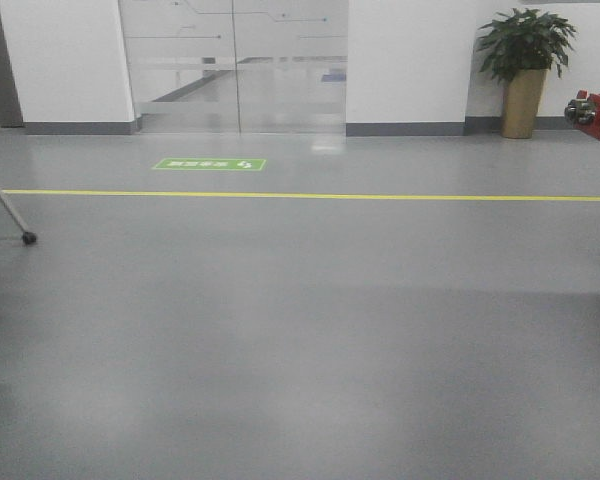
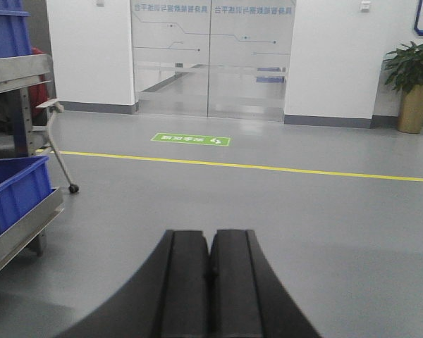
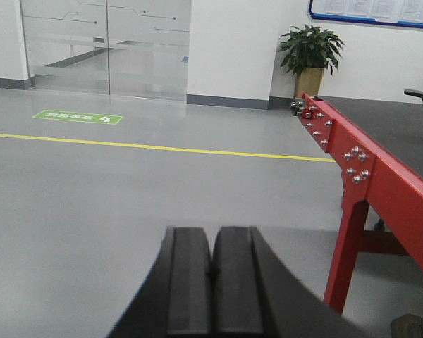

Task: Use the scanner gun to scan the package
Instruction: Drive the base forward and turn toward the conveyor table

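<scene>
No package and no scanner gun show in any view. My left gripper [image 2: 210, 236] is shut and empty, its black fingers pressed together, pointing out over the grey floor. My right gripper [image 3: 213, 232] is shut and empty too, pointing over the floor beside a red conveyor frame [image 3: 366, 176]. Neither gripper shows in the front view.
A metal rack [image 2: 17, 70] with blue bins [image 2: 14, 190] stands at the left. The red conveyor frame with a black belt [image 3: 388, 116] is at the right, its end showing in the front view [image 1: 595, 112]. Ahead lie a yellow floor line [image 1: 300, 196], glass doors [image 1: 235, 65] and a potted plant [image 1: 525, 60].
</scene>
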{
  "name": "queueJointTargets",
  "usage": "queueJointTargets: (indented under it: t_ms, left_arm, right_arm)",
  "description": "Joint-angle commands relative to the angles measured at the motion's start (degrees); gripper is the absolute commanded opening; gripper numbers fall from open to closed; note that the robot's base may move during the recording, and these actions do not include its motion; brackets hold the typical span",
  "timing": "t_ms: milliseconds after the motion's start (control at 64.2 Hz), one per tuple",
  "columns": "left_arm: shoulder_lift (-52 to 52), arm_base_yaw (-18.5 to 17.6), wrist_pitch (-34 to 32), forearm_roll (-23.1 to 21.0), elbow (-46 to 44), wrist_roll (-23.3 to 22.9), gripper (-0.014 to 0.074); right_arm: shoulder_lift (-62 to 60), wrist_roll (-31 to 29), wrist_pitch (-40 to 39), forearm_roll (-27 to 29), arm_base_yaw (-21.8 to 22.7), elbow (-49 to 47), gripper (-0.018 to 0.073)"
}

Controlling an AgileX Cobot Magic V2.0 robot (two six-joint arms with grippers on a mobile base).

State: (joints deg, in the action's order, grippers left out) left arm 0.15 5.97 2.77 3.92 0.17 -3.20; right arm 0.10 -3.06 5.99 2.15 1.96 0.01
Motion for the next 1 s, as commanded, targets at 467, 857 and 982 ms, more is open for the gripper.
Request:
queueJointTargets:
  t_ms: [467,857,982]
  left_arm:
    - [-0.15,0.08,-0.74,-0.31,-0.17,-0.29,-0.0111]
    - [-0.15,0.08,-0.74,-0.31,-0.17,-0.29,-0.0111]
    - [-0.15,0.08,-0.74,-0.31,-0.17,-0.29,-0.0111]
  right_arm:
    - [-0.1,-0.14,-1.29,-0.25,0.29,-0.01,-0.0162]
    - [-0.1,-0.14,-1.29,-0.25,0.29,-0.01,-0.0162]
    - [-0.1,-0.14,-1.29,-0.25,0.29,-0.01,-0.0162]
